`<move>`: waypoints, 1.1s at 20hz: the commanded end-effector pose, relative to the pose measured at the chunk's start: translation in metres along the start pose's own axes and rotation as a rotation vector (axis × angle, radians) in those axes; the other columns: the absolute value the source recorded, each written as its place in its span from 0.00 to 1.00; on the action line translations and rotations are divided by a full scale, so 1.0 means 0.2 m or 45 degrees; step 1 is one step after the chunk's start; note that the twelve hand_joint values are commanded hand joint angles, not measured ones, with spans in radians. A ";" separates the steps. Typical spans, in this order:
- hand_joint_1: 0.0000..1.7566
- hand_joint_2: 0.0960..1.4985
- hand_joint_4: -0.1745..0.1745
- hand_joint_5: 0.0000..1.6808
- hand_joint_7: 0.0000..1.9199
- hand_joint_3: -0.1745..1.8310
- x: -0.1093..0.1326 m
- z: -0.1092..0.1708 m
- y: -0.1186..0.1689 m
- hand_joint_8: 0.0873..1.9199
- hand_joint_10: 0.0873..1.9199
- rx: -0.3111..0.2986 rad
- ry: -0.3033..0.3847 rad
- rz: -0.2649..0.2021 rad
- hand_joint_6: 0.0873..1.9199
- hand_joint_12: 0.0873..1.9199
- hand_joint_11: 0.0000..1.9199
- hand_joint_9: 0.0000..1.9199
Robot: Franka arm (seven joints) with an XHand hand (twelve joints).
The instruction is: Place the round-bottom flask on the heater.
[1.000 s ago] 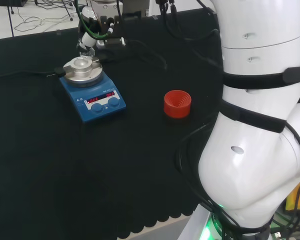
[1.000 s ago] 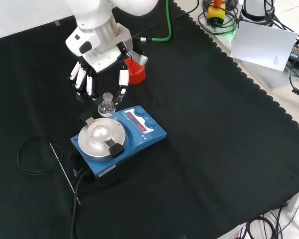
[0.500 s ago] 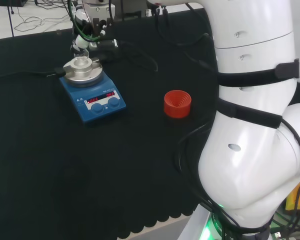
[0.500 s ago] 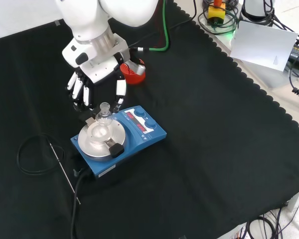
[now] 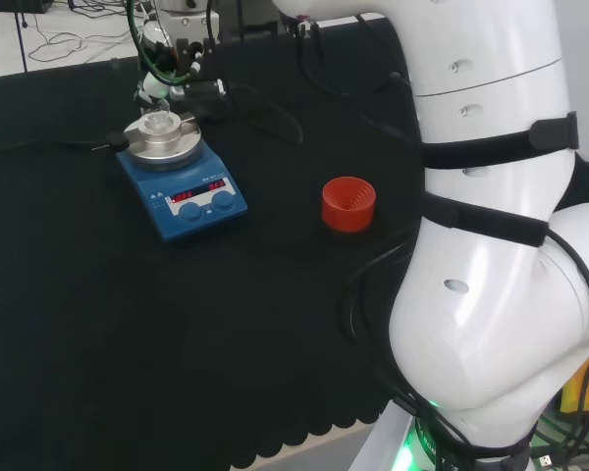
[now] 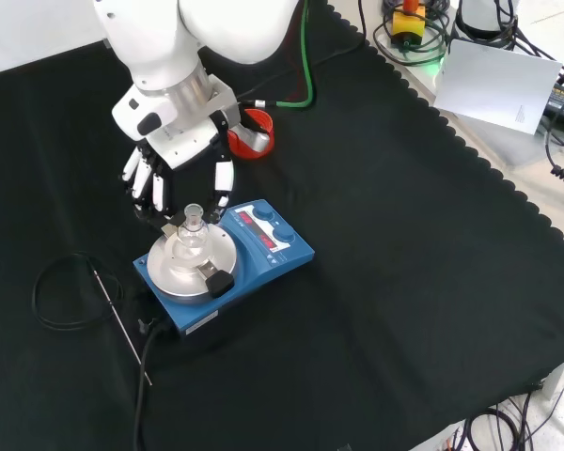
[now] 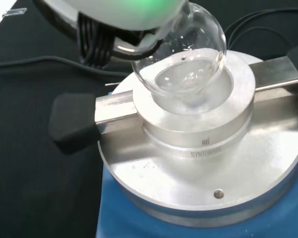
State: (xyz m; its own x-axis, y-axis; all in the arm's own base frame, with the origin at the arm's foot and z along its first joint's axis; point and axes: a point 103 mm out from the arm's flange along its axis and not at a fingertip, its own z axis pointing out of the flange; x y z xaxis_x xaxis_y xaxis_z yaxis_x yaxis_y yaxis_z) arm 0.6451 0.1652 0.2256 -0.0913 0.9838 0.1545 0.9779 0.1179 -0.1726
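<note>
The clear round-bottom flask [image 6: 190, 237] has its bulb just above the well of the silver block on the blue heater [image 6: 263, 258], neck pointing up. My hand [image 6: 176, 155] is just above it, its fingers and thumb curled down round the neck. In the wrist view the flask [image 7: 186, 64] leans a little just above the well of the block [image 7: 198, 144], under a blurred white part of the hand [image 7: 124, 10]. In the head view the hand [image 5: 167, 49] is over the flask [image 5: 158, 121] and heater [image 5: 182, 182] at the far left.
A red ribbed ring stand [image 6: 254, 141] [image 5: 348, 203] sits on the cloth beyond the heater, partly behind the hand in the front view. A coiled black cable [image 6: 70, 291] and a thin metal rod [image 6: 122, 329] lie left of the heater. The arm's white links [image 5: 491, 245] stand at the head view's right.
The hand has carried the flask from in the air beside the heater to over the plate but not yet lowered it into the block's well. The heater and red ring have not moved.
</note>
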 end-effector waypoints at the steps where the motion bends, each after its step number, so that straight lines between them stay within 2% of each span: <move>1: 0.63 0.39 0.97 0.71 0.31 0.46 -0.02 0.03 0.04 0.33 0.26 0.047 0.003 -0.003 0.43 0.66 0.27 0.41; 7: 0.63 0.39 0.97 0.71 0.31 0.46 -0.02 0.06 0.09 0.33 0.26 0.028 -0.008 0.002 0.43 0.66 0.27 0.41; 20: 0.63 0.39 0.96 0.71 0.31 0.47 -0.07 0.12 0.13 0.33 0.26 0.054 -0.010 0.012 0.43 0.66 0.27 0.41; 22: 0.63 0.39 0.96 0.71 0.31 0.47 -0.04 0.13 0.12 0.33 0.26 0.052 -0.026 0.016 0.43 0.66 0.27 0.41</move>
State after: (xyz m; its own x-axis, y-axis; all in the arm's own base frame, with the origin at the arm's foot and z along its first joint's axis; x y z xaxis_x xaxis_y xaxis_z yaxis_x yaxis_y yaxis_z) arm 0.6665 0.1594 0.1965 -0.0843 0.9859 0.1444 0.9704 0.1142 -0.2128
